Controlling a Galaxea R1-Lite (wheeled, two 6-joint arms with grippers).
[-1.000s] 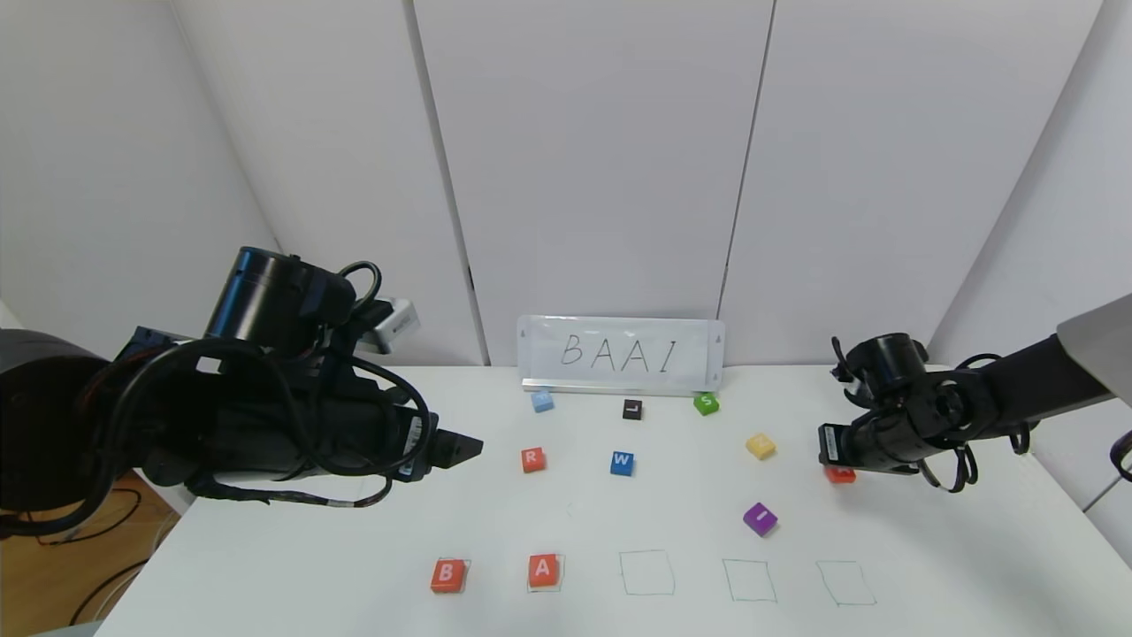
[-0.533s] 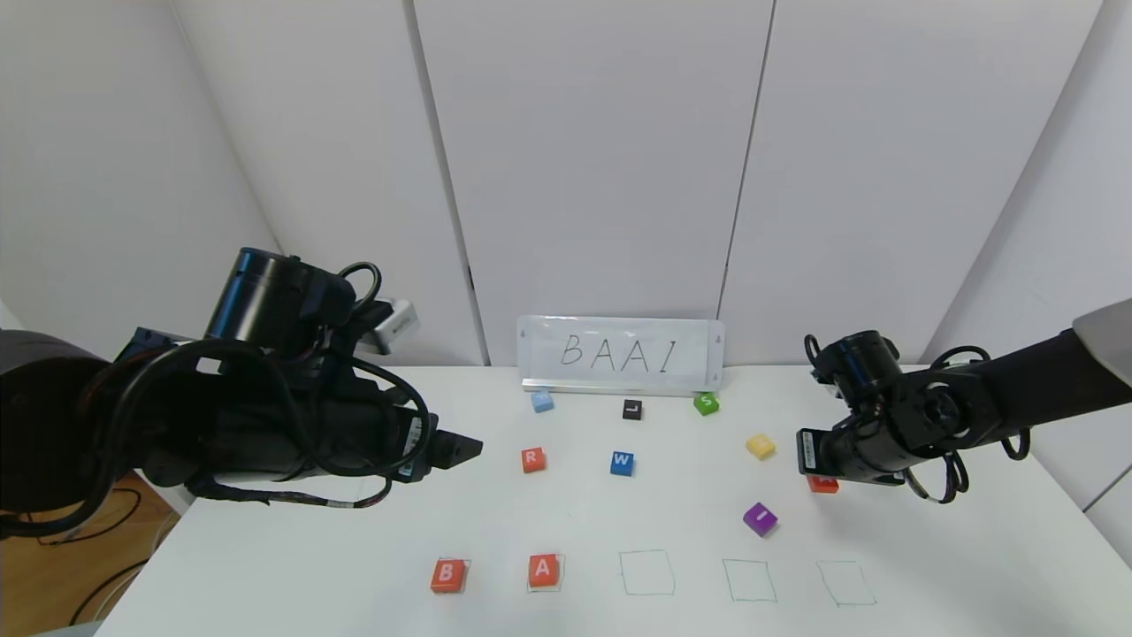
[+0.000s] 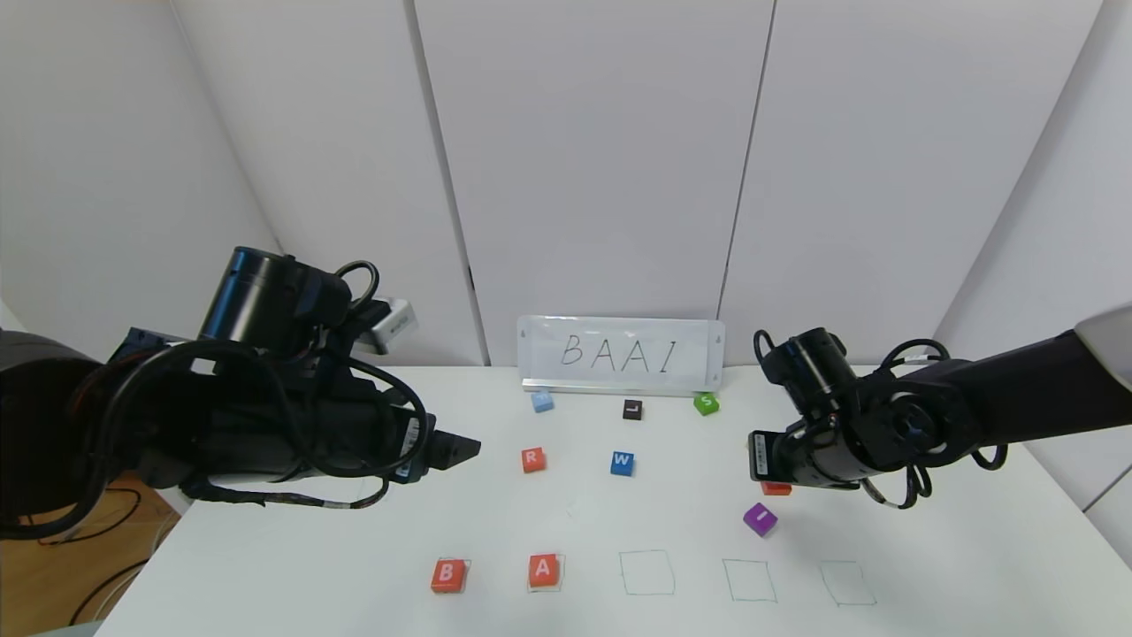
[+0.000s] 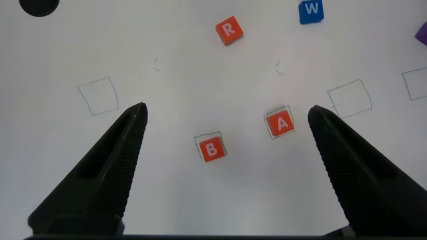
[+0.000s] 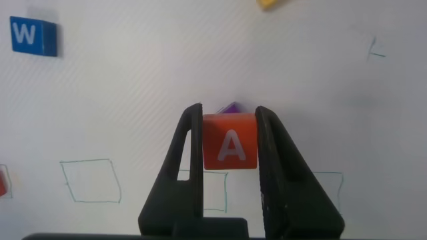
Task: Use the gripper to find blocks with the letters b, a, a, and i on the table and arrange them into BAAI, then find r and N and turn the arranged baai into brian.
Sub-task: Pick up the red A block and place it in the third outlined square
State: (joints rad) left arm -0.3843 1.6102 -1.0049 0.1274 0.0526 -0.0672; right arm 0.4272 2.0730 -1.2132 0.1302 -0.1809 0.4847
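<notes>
My right gripper point(image 5: 229, 143) is shut on an orange-red A block point(image 5: 229, 149) and holds it above the white table point(image 3: 929, 548); in the head view the block point(image 3: 776, 487) hangs just behind the purple I block point(image 3: 760, 518). The orange-red B block point(image 3: 447, 575) and another A block point(image 3: 543, 570) sit in the two leftmost green squares at the front. The R block point(image 3: 531, 458) lies mid-table. My left gripper point(image 4: 227, 123) is open and empty, hovering above the B block point(image 4: 211, 149) and the A block point(image 4: 281, 123).
A card reading BAAI point(image 3: 621, 354) stands at the back. A light blue block point(image 3: 542, 401), a black block point(image 3: 631, 409), a green S block point(image 3: 706, 403) and a blue W block point(image 3: 622, 463) lie near it. Three green squares point(image 3: 646, 572) at the front right hold nothing.
My right gripper has moved left and toward the front with the orange-red A block, now covering the yellow block. The left arm has hardly moved.
</notes>
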